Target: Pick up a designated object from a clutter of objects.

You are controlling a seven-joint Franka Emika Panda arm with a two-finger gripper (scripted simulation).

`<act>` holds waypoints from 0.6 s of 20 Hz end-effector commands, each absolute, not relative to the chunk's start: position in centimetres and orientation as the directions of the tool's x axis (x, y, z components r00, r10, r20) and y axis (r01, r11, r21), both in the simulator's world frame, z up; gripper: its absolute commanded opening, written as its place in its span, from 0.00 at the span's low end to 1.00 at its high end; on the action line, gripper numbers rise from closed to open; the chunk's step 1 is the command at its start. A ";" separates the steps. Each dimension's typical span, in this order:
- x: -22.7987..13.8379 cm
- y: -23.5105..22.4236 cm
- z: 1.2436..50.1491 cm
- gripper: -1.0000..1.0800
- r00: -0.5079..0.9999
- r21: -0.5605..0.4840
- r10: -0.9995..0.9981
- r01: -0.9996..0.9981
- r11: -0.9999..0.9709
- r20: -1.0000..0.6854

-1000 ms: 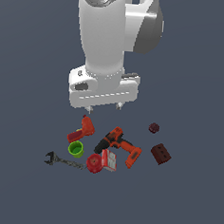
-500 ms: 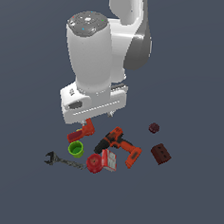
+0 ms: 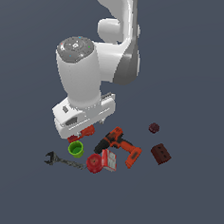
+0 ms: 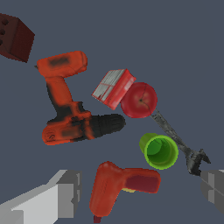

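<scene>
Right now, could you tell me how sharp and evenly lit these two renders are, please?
Exterior view: flat light, no cast shadows, the small items look soft, and the arm hides part of the clutter. Wrist view: sharper, the green cup is crisp, and the gripper fingers are cropped at the edge.

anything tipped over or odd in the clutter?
The green cup stands upright, mouth open, close to its neighbours. The power drill and red tool lie on their sides. The hand is open. Nothing spilled or damaged.

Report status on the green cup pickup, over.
Gripper open, empty, above the pile. Green cup upright on the floor, not gripped. Red tool and wrench lie close beside it.
</scene>
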State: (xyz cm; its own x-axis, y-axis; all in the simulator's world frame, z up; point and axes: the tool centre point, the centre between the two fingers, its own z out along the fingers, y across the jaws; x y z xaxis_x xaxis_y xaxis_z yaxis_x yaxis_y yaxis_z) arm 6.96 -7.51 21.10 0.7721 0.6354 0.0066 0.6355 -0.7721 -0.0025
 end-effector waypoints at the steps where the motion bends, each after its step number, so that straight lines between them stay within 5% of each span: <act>1: 7.3 -8.2 20.1 0.96 0.735 -0.001 0.678 0.678 -0.735 0.006; 12: 8.5 -11.0 15.7 0.96 0.549 0.001 0.836 0.836 -0.549 0.002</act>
State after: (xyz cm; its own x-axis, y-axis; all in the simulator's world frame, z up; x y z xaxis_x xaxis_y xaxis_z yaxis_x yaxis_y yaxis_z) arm 8.39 -10.64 16.34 0.5779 0.8161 0.0024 0.8161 -0.5779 0.0004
